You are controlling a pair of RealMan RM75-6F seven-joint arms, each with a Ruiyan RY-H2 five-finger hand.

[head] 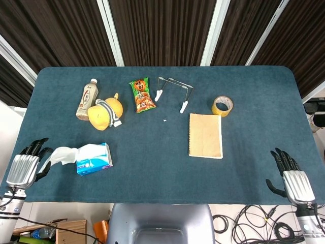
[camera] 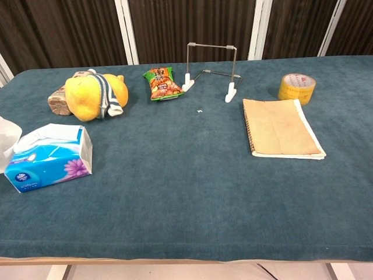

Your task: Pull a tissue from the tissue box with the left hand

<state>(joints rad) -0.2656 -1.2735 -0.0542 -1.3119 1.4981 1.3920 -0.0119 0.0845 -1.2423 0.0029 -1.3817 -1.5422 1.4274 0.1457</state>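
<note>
Tissue box (head: 94,158): blue, upright.
Tissue (head: 64,154): white, crumpled, sticking out leftward.
Left hand (head: 24,168): beside tissue; grip unclear.
Right hand (head: 293,180): fingers spread, holding nothing.

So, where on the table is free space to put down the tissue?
Bare cloth lies between the tissue box and the notebook, and along the near edge. The right side past the notebook is free too. The far-left area around the plush toy and bottle is crowded.

Tissue box (head: 93,158) front-left on table (head: 162,178); notebook (head: 205,135) right; bottle (head: 87,99) behind.
</note>
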